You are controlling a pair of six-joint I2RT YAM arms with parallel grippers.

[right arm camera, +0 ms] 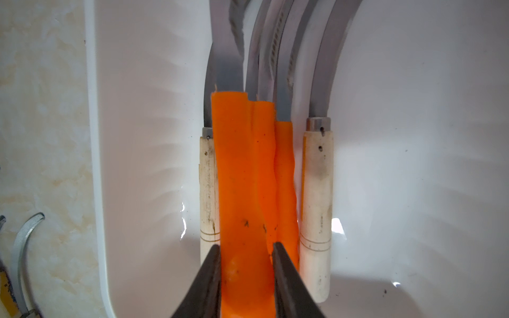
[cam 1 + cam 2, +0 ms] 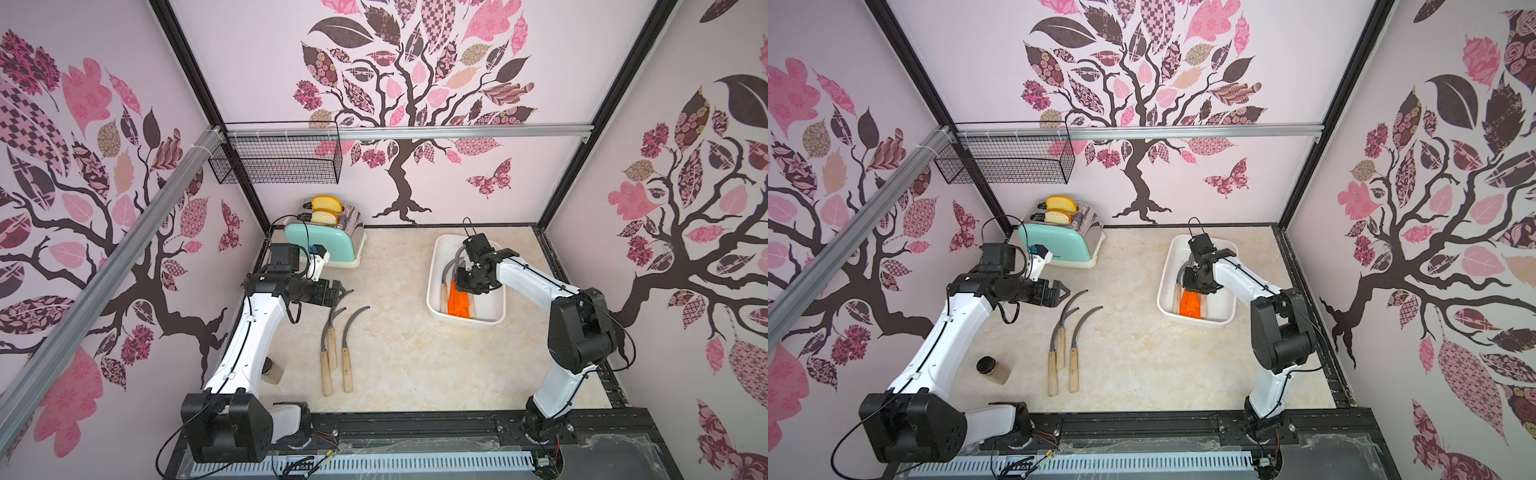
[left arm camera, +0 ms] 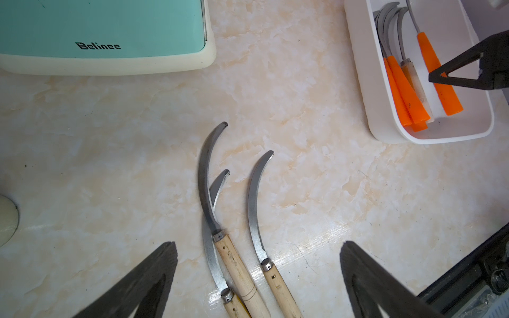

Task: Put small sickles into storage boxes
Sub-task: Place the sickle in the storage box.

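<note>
Pinching the orange handle of a small sickle (image 1: 242, 179) between its nearly closed jaws, the right gripper (image 1: 246, 247) hangs inside the white storage box (image 2: 465, 318) at the far right of the bench (image 2: 415, 365). The sickle's blade points to the far end, and it lies along a pile of other orange- and wooden-handled sickles in the box. Whether the held one rests on the box floor or hangs just above it, I cannot tell. If the jaws let go from any height, the handle could land across the pile and roll, or its curved blade could hook a neighbouring blade. The sickle would then lie crooked and take up room that later ones need. On the way out, a jaw could also catch a nearby handle and drag it up against the box wall. The left gripper (image 3: 258, 243) is spread wide above three wooden-handled sickles (image 2: 331, 347) lying at the near left of the bench, and it touches none of them. Two of these overlap, one blade crossing the other. Closing on that pair could lift both, or flick the loose one toward the mint toaster (image 2: 328, 245) at the far left.
</note>
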